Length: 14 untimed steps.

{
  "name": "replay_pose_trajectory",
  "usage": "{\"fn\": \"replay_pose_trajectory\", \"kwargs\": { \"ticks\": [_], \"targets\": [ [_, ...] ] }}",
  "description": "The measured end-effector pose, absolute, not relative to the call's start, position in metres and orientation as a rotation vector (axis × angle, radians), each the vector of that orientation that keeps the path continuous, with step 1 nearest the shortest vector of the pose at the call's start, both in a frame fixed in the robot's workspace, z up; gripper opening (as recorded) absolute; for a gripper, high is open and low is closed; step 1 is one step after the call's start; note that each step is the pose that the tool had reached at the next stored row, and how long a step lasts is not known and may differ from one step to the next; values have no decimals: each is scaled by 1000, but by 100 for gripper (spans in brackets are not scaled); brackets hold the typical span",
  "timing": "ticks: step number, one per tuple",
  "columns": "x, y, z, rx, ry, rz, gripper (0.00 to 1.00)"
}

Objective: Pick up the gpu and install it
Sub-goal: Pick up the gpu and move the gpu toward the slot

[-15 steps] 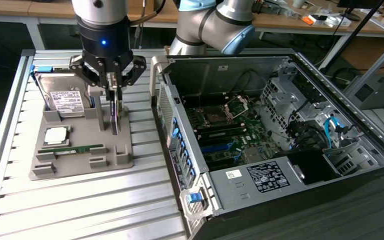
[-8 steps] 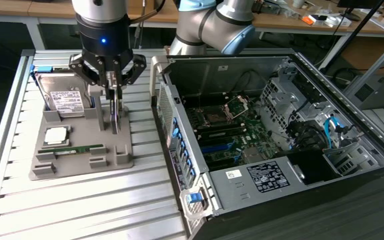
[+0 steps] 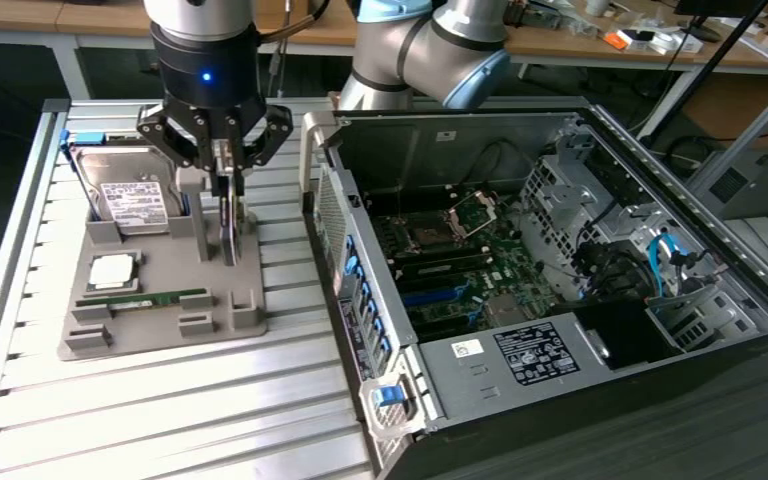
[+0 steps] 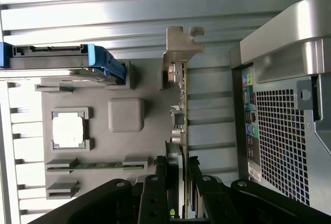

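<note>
- A ribbed silver metal table [image 3: 157, 420] showed open slats along its near edge.
- On its grey plastic holder tray [image 3: 157, 325], the thin dark gpu card [image 3: 231, 228] stood on edge near the tray's side facing the open black computer case [image 3: 438, 140], with a narrow gap between them.
- The black gripper [image 3: 228, 165] had its jaws partly closed, pinching the card's top edge.
- Wooden benches [image 3: 584, 45] ran behind.

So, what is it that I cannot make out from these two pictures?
1. Wrist view: the tool covers one end of the gpu.
2. Both views: the gpu stands edge-on to the camera, so its flat faces are hidden.
3. Exterior view: the text of the label on the hard drive is too small to read.
4. Wrist view: the picture edge cuts off the hard drive.
</note>
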<state>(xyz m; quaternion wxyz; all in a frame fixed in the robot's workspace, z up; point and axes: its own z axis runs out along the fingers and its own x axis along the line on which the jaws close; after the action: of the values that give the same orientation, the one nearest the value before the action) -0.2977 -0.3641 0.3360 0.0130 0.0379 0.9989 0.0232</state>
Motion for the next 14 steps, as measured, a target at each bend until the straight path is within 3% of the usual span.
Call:
{"fn": "replay_pose_trajectory", "kwargs": {
  "ticks": [14],
  "targets": [
    [-298,-364,342,118,3112,72,27]
  ]
}}
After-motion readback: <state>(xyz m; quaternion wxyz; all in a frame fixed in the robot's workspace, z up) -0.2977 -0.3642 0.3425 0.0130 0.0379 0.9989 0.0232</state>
